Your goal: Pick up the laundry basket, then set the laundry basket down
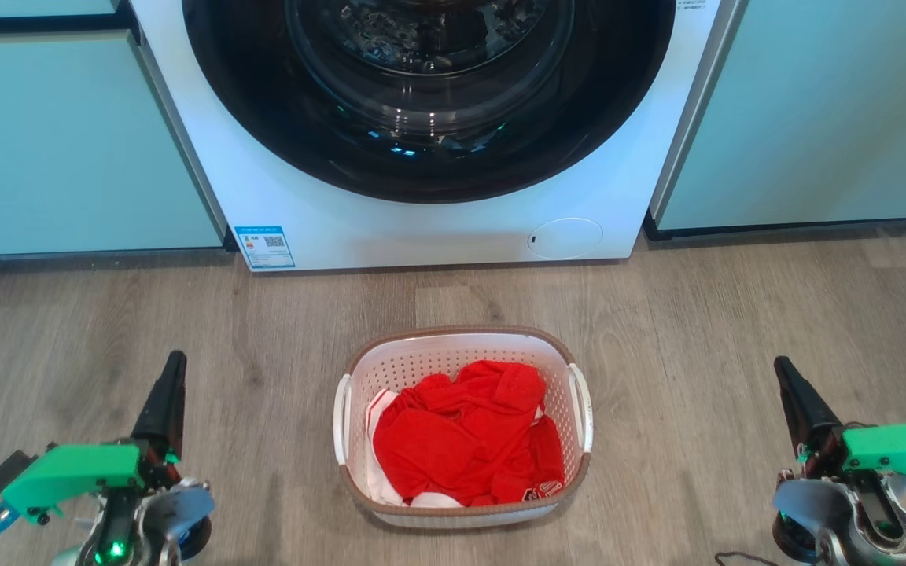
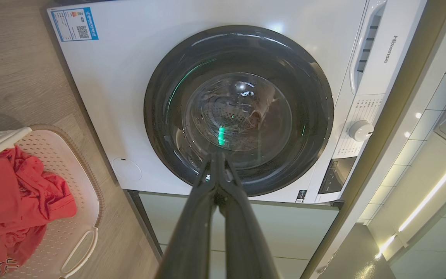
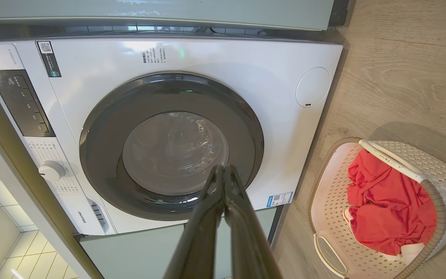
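1 laundry basket stands before 1 washing machine.

Green brackets, dark tapered fingers.

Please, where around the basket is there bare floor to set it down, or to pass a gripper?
Bare wooden floor lies wide on both sides: between the left gripper and the laundry basket, and between the basket and the right gripper. The strip between the basket and the washing machine is narrower. Inside the basket, red clothes crowd it.
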You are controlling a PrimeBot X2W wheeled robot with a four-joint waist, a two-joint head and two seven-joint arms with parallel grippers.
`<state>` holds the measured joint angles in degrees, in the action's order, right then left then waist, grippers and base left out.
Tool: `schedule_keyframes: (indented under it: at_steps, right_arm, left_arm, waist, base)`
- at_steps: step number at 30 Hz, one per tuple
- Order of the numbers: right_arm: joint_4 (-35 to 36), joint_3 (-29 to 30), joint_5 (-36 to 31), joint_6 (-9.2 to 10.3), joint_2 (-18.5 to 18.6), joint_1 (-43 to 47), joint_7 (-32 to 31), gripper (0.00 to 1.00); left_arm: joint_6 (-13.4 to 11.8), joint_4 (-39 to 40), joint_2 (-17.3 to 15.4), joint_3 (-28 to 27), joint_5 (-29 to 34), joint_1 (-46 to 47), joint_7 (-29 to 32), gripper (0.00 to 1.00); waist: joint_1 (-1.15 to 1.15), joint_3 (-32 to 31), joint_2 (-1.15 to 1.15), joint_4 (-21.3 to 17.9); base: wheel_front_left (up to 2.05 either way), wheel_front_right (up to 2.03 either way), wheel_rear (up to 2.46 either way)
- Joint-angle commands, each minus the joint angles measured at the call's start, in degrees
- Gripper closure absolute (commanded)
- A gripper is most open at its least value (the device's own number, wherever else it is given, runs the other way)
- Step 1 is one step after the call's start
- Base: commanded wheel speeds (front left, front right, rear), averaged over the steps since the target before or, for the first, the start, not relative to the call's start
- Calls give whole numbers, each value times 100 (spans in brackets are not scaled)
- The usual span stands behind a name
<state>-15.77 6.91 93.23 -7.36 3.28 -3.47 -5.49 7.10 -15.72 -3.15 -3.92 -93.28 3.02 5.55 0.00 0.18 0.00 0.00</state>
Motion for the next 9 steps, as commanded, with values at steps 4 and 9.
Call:
schedule_keyframes:
  at_steps: [4, 9]
  right_arm:
    - [178, -101, -54, -13, 7, -265, -49, 100]
    - [178, -97, -57, -13, 5, -266, -52, 100]
  left_arm:
    - [38, 170, -27, -189, 52, 311, 36, 100]
    - [38, 170, -24, -193, 56, 311, 39, 100]
  waist:
    - [0, 0, 0, 0]
    - [0, 0, 0, 0]
  base:
    - [0, 0, 0]
    - [0, 0, 0]
